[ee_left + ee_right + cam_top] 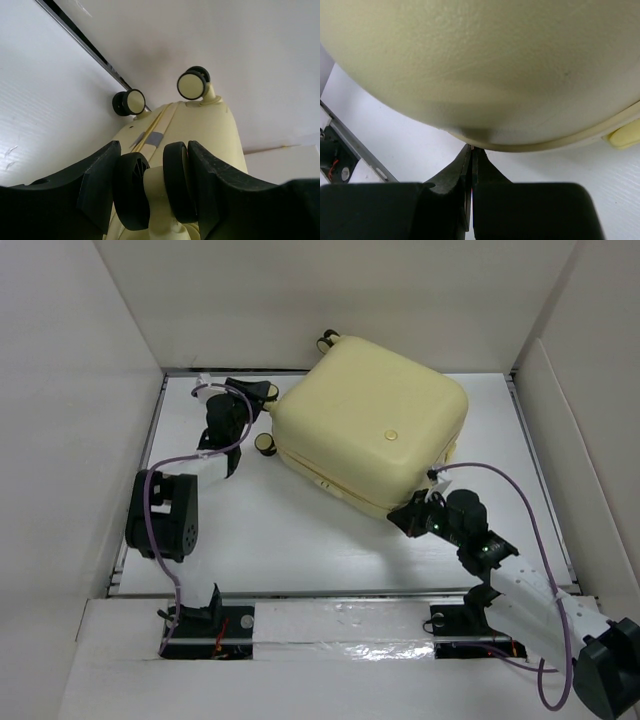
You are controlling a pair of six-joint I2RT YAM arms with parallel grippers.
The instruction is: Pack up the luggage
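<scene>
The luggage [370, 430], a pale yellow hard-shell suitcase, lies closed on the white table [300, 540], turned at an angle. My left gripper [262, 392] is at its far left corner. In the left wrist view its two black fingers press both sides of a black double wheel [132, 190] on a yellow stem, so the left gripper [155, 185] is shut on that wheel. Two more wheels [192, 84] show beyond it. My right gripper [405, 515] is shut with nothing in it. Its tips [472, 150] touch the lower rim of the luggage [485, 65] at the near right corner.
White walls enclose the table on the left, back and right. A metal rail [95, 55] runs along the back edge near the left gripper. A pale yellow tab [625, 137] sticks out of the suitcase seam at the right.
</scene>
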